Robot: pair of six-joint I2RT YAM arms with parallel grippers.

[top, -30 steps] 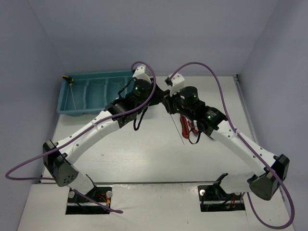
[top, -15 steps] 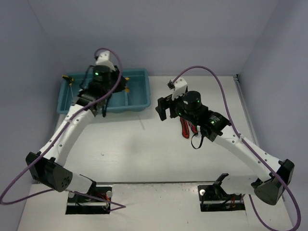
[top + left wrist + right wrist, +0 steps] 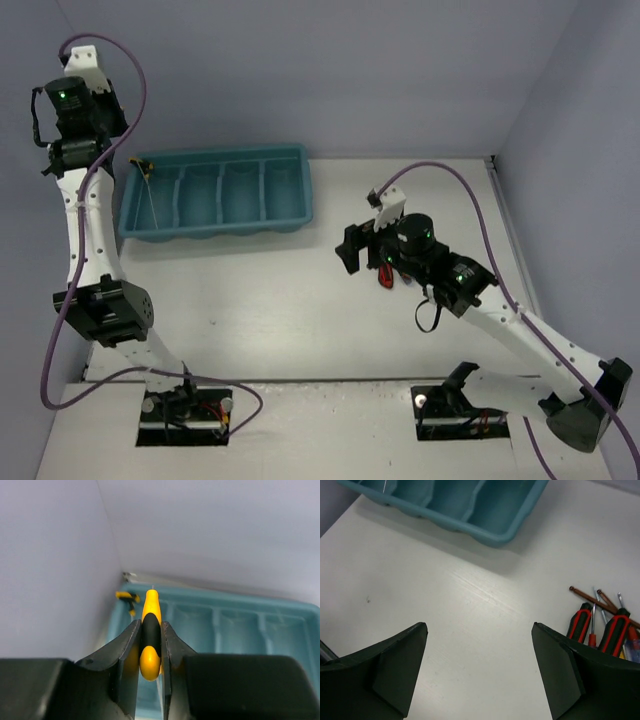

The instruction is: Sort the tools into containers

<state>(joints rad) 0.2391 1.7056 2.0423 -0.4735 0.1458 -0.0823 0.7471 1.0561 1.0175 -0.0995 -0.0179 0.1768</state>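
Note:
My left gripper is shut on a yellow-and-black screwdriver handle, held high above the left end of the teal tray. In the top view that gripper hangs by the left wall. Another yellow-handled screwdriver rests on the tray's left rim, its thin shaft lying in the leftmost compartment. My right gripper stands open and empty over bare table right of the tray. Several red-and-black handled tools lie just right of its fingers, partly hidden under the arm in the top view.
The tray's near wall crosses the top of the right wrist view. Grey walls close the table on the left, back and right. The right arm's purple cable loops over the table's right side.
The left arm swung from the table's middle over the tray, then up to the far left with the yellow screwdriver. The right gripper opened and drew back toward the near right.

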